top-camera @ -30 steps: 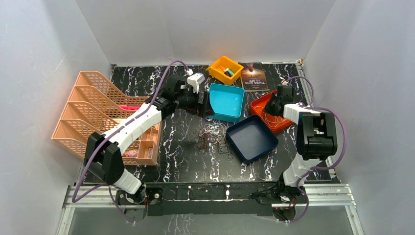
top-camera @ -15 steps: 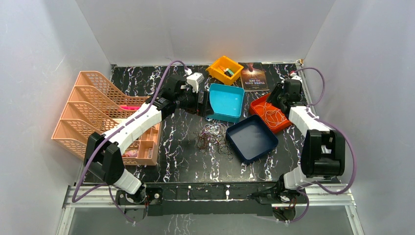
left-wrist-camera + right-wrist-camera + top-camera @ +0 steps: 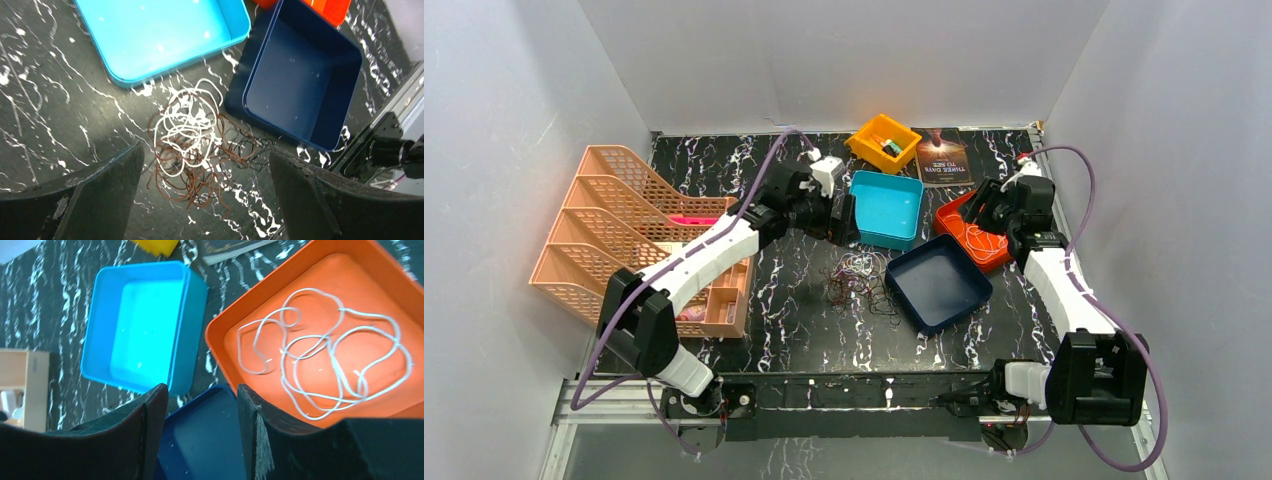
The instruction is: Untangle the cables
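A clump of thin curly cables point(image 3: 859, 280), white, black and reddish-brown, lies on the black marbled table left of the dark blue tray point(image 3: 939, 283). In the left wrist view the cables point(image 3: 192, 145) sit below and between my left gripper's fingers. The left gripper point(image 3: 844, 215) point(image 3: 204, 156) hangs open above them, holding nothing. One white cable point(image 3: 325, 365) point(image 3: 984, 240) lies loose in the orange tray point(image 3: 959, 215). My right gripper point(image 3: 977, 208) point(image 3: 200, 395) is open and empty over that tray's far edge.
A teal tray point(image 3: 887, 207) stands behind the clump. At the back are a yellow bin point(image 3: 883, 141) with small items and a book point(image 3: 942, 157). A peach file rack point(image 3: 619, 220) and a matching organiser point(image 3: 719, 305) fill the left side.
My right gripper has opened, and its arm has stretched out higher toward the right. The left gripper has opened a little wider and shifted slightly toward the clump.
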`<state>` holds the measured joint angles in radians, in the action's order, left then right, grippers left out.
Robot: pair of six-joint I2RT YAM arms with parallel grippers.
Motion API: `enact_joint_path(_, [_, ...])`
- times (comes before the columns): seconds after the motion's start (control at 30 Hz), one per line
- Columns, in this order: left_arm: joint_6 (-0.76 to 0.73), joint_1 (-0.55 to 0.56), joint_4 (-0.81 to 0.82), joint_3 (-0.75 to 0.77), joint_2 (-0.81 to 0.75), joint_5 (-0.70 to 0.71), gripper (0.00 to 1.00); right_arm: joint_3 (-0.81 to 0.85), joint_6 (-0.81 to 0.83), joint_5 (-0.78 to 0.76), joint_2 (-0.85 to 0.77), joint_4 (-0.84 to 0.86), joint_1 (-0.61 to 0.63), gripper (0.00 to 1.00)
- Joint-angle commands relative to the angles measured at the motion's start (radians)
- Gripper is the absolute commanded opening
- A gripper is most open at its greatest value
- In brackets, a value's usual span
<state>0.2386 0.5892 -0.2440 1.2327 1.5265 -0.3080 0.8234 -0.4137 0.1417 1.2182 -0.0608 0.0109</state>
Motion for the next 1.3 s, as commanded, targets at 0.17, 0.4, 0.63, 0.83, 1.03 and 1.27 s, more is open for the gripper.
enact_joint_path(0.17, [-0.050, 0.075, -0.020, -0.063, 0.090, 0.010, 0.95, -0.037, 0.070, 0.156, -0.048, -0.060, 0.162, 0.60])
enact_joint_path(0.4, [-0.160, 0.079, -0.081, -0.010, 0.211, 0.036, 0.83, -0.096, 0.045, 0.186, -0.049, 0.009, 0.223, 0.55])
enact_joint_path(0.63, [-0.170, 0.080, -0.100, 0.083, 0.299, -0.015, 0.67, -0.082, 0.066, 0.174, -0.051, 0.008, 0.240, 0.54])
enact_joint_path(0.83, [-0.173, 0.080, -0.107, 0.141, 0.358, -0.072, 0.50, -0.096, 0.073, 0.171, -0.062, 0.003, 0.242, 0.54])
enact_joint_path(1.03, [-0.182, 0.080, -0.124, 0.157, 0.384, -0.090, 0.40, -0.113, 0.070, 0.172, -0.075, 0.001, 0.241, 0.53])
enact_joint_path(1.27, [-0.206, 0.080, -0.165, 0.153, 0.378, -0.102, 0.41, -0.106, 0.070, 0.178, -0.066, 0.003, 0.241, 0.54])
